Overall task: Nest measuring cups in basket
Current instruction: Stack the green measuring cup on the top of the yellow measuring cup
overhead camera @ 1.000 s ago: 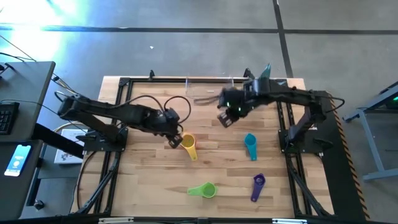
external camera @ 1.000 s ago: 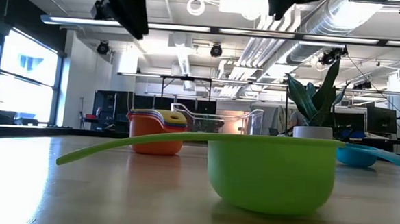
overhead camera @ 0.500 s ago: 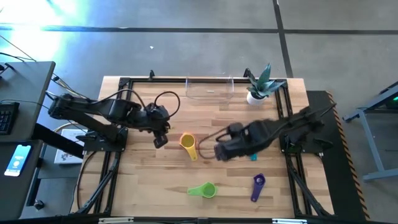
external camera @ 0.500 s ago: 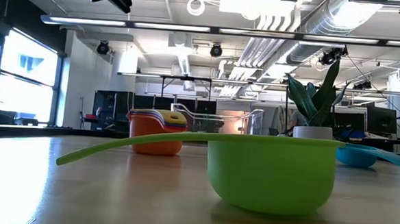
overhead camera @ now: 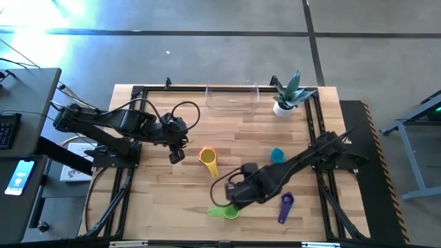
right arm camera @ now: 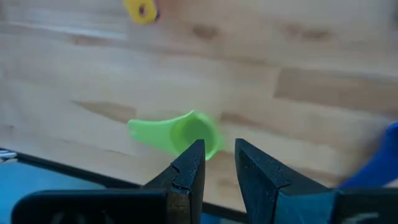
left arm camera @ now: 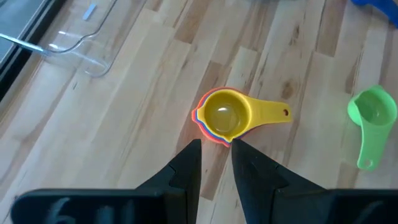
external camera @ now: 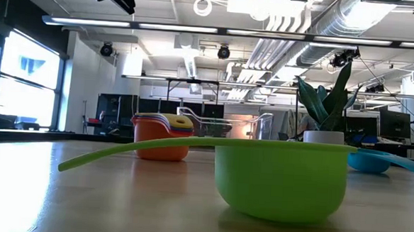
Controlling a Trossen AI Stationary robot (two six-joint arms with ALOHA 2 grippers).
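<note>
Two arms work the wooden table (overhead camera: 158, 200): the right gripper (overhead camera: 231, 196), jaws narrowly apart and empty, hovers over the green measuring cup (overhead camera: 225, 211); the left gripper (overhead camera: 176, 154), likewise, sits beside the nested yellow stack (overhead camera: 208, 158). The clear basket (overhead camera: 233, 101) stands at the far edge; the teal cup (overhead camera: 277, 155) and purple cup (overhead camera: 286, 204) lie loose.

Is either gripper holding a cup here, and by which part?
No. The left gripper and the right gripper both hold nothing; the green cup lies untouched.
</note>
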